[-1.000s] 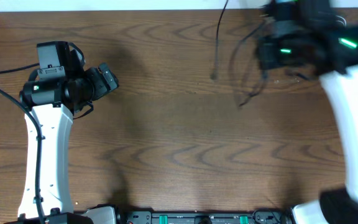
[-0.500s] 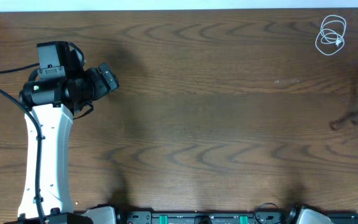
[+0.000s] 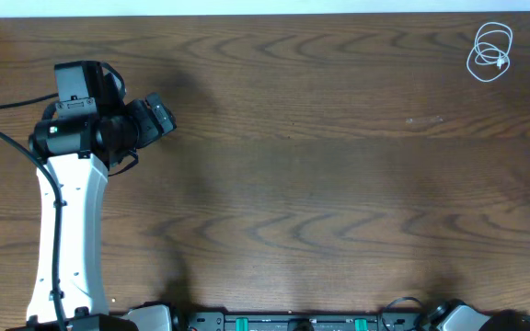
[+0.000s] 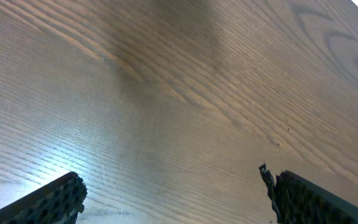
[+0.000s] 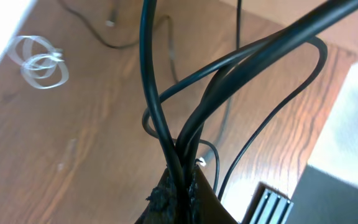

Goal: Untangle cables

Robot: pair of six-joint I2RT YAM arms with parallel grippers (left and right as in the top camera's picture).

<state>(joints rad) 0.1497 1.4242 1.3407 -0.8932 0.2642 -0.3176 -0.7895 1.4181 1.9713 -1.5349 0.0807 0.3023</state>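
Right fingers (image 5: 166,202) pressed together, pinching several black cable (image 5: 160,124) strands, apparently lifted off the bench (image 5: 92,143). White cable (image 5: 41,65) lies coiled, well apart from them. Left fingers (image 4: 51,200) spread, far from white cable.

Right gripper (image 5: 181,188) clamped on black cable (image 5: 191,134) strands, 6 o'clock; white cable (image 5: 41,66) coiled on table (image 5: 98,155), 10 o'clock.

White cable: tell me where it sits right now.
In the overhead view the white cable lies in small loops near the far right corner of the table; the right wrist view shows it upper left, apart from the black cable.
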